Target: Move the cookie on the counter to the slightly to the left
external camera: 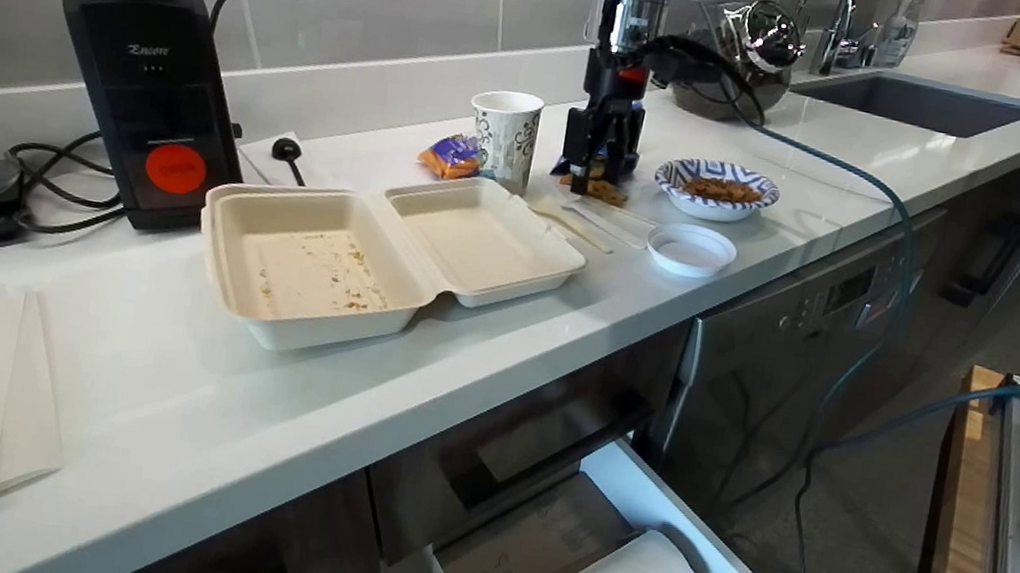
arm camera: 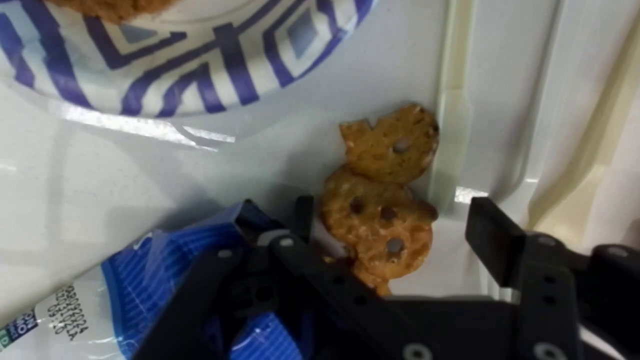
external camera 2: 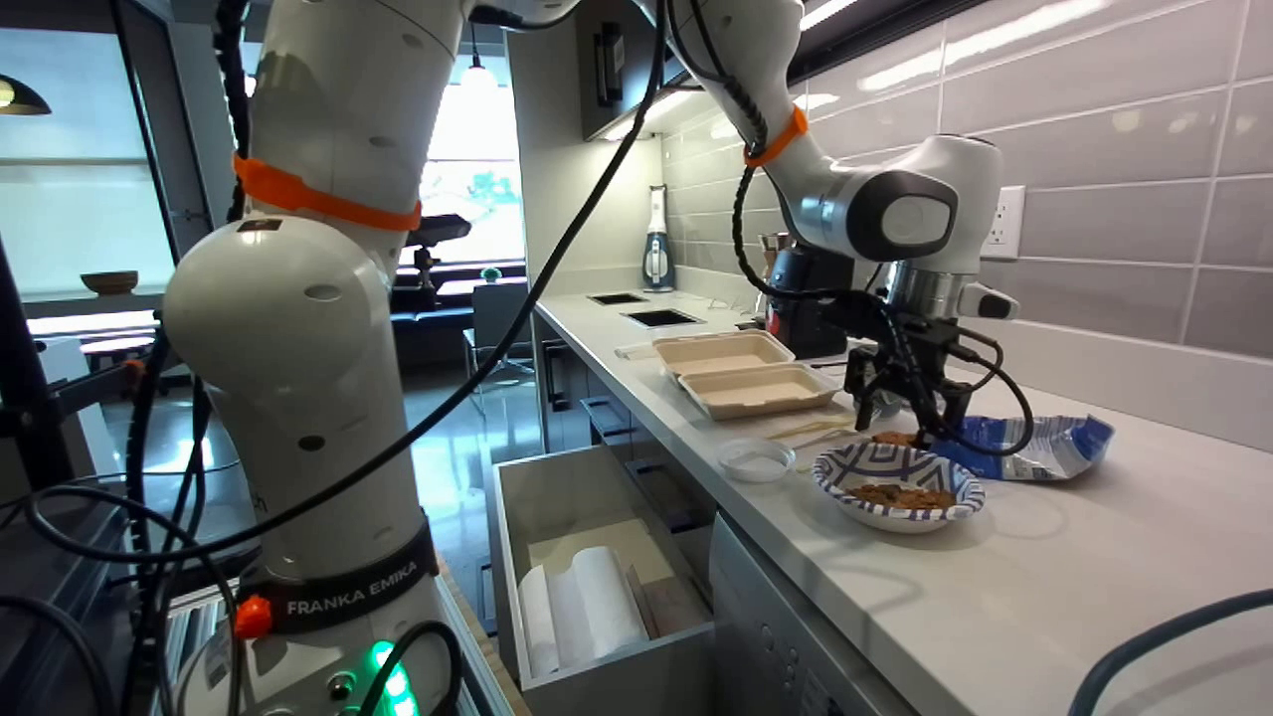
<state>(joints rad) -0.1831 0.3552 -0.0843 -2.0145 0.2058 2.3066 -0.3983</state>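
Several golden-brown round cookies with small holes lie overlapping on the pale counter (external camera: pixel 122 380). They show in the wrist view (arm camera: pixel 385 225), and partly in both exterior views (external camera: pixel 607 192) (external camera 2: pixel 893 438). My gripper (arm camera: pixel 398 222) is open, with its fingers on either side of the cookies. The left finger in the wrist view is close beside them; the right finger has a gap of bare counter. Part of the lowest cookie is hidden behind the left finger. In both exterior views the gripper (external camera: pixel 599 177) (external camera 2: pixel 895 426) points down, low over the counter.
A patterned bowl (external camera 2: pixel 900 515) with brown pieces and a blue packet (external camera 2: pixel 1039 447) lie close to the gripper. Plastic cutlery (arm camera: pixel 452 95), a white lid (external camera: pixel 691 251), a paper cup (external camera: pixel 504 139), a small packet (external camera: pixel 452 157) and an open takeout box (external camera: pixel 321 263) are nearby. A drawer (external camera 2: pixel 607 676) stands open below.
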